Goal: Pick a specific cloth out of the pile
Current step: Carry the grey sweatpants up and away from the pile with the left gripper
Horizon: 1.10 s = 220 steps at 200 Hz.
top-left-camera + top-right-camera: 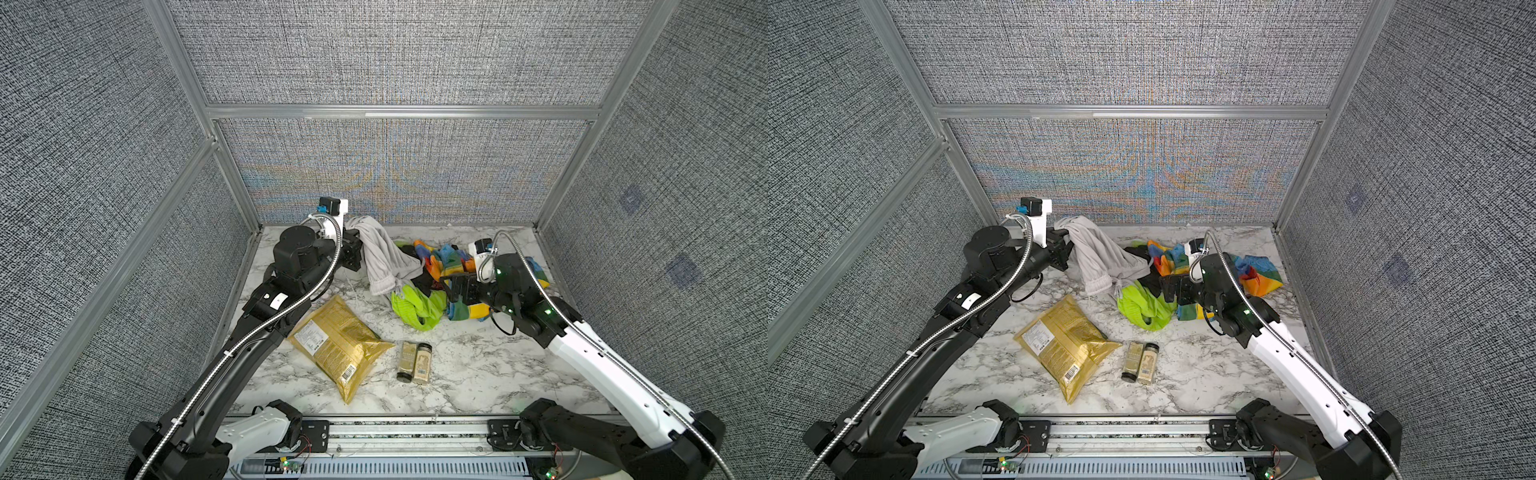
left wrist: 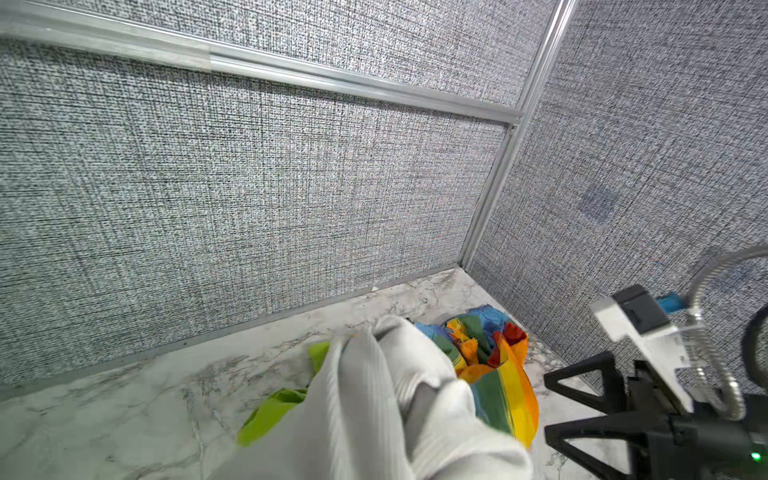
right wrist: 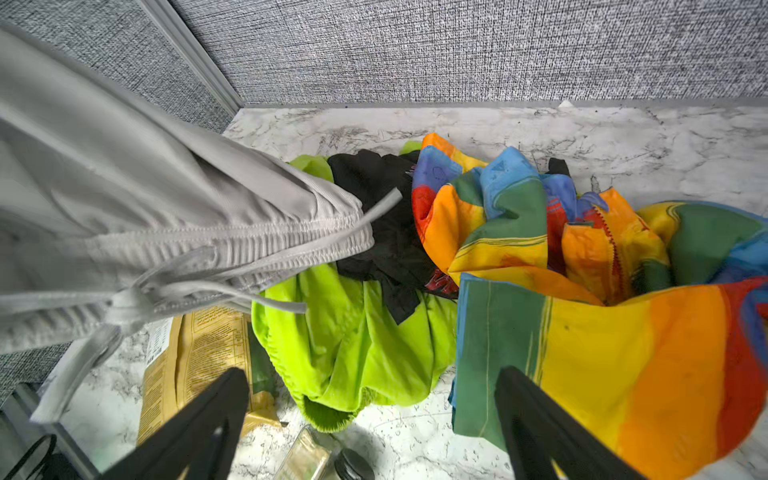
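**Item 1.** Plain light grey ribbed soft fabric cloth (image 1: 384, 257) (image 3: 145, 208) with gathered elastic waistband and flat drawstrings.
- Raised above the white marble-pattern tabletop (image 1: 478, 374), at about 11 o'clock of its centre.
- Hangs bunched from the left gripper (image 1: 355, 246) and drapes down toward 4 o'clock.
- Waistband end lowest, at the 9 o'clock edge of the pile; contact there not determinable.

**Item 2.** Left gripper, black.
- Fingers pressed together on the gathered upper end of the grey cloth.
- Fingertips buried under fabric in the left wrist view.

**Item 3.** Pile (image 1: 1148, 291) of mixed crumpled fabrics, at 1 o'clock of the tabletop centre.
- Lime green cloth (image 1: 415, 309) on the 7 o'clock side.
- Black fabric (image 3: 386, 216) in the middle.
- Rainbow-striped cloth (image 1: 451, 255) from 12 round to 4 o'clock.

**Item 4.** Right gripper (image 1: 451, 293), black.
- Fingers (image 3: 199, 424) spread wide, pinching nothing.
- Poised above the pile's 6 o'clock side, over the line where lime green meets rainbow-striped.

**Item 5.** Gold crinkled foil snack bag (image 1: 338, 345).
- Lies flat at 7 o'clock of the pile, apart from it.

**Item 6.** Two small black-lidded spice jars (image 1: 414, 361).
- Lie side by side, touching, at 3 o'clock of the bag and just beside its corner.

**Surround.** Grey woven wall panels (image 1: 395, 62) in aluminium framing.
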Available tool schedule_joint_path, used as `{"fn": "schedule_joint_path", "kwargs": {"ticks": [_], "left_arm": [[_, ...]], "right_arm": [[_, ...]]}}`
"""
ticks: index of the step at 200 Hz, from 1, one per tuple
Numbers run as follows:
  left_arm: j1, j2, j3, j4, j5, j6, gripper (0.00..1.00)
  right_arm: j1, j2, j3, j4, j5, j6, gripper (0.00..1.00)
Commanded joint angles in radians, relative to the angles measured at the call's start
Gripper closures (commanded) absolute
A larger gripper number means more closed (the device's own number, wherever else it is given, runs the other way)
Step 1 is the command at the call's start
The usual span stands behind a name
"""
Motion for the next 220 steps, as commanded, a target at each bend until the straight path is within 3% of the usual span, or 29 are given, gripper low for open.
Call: {"fn": "schedule_joint_path", "kwargs": {"ticks": [1,66,93,117,220], "left_arm": [[0.018,-0.015,0.036,0.036,-0.011,0.024,1.0],[0.071,0.024,0.167,-0.028,-0.057,0.052,1.0],[0.097,0.059,0.239,-0.057,-0.057,0.06,1.0],[0.118,0.097,0.31,-0.079,-0.039,0.064,1.0],[0.213,0.208,0.521,-0.083,0.102,-0.001,1.0]], "right_arm": [[0.001,-0.057,-0.023,0.003,-0.047,-0.05,0.01],[0.001,-0.138,-0.019,0.001,-0.081,-0.04,0.01],[-0.002,-0.139,-0.007,0.005,-0.154,-0.034,0.01],[-0.001,-0.145,-0.012,0.023,-0.197,-0.022,0.01],[-0.001,-0.17,-0.045,0.0,-0.153,-0.021,0.01]]}}
